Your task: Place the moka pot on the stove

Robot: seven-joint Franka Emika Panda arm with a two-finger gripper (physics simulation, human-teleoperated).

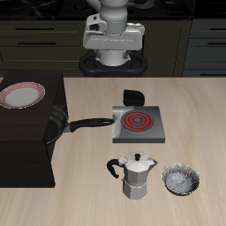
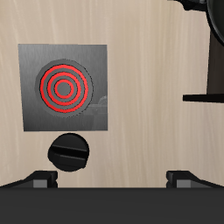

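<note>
The silver faceted moka pot [image 1: 135,175] stands upright near the table's front edge, its black handle pointing toward the frying pan's side. Farther back lies the stove [image 1: 139,124], a flat grey plate with red coil rings and a black knob at its far edge. My gripper [image 1: 113,42] hangs high above the back of the table, well away from the pot, open and empty. In the wrist view the stove [image 2: 64,87] lies below, and my gripper [image 2: 114,179] has its fingertips [image 2: 39,180] spread wide. The moka pot is out of the wrist view.
A black frying pan [image 1: 58,124] sits beside the stove, its long handle [image 1: 88,124] reaching toward the stove. A speckled grey bowl [image 1: 181,181] rests next to the moka pot. A dark raised block [image 1: 26,141] carries a red-rimmed plate [image 1: 21,94].
</note>
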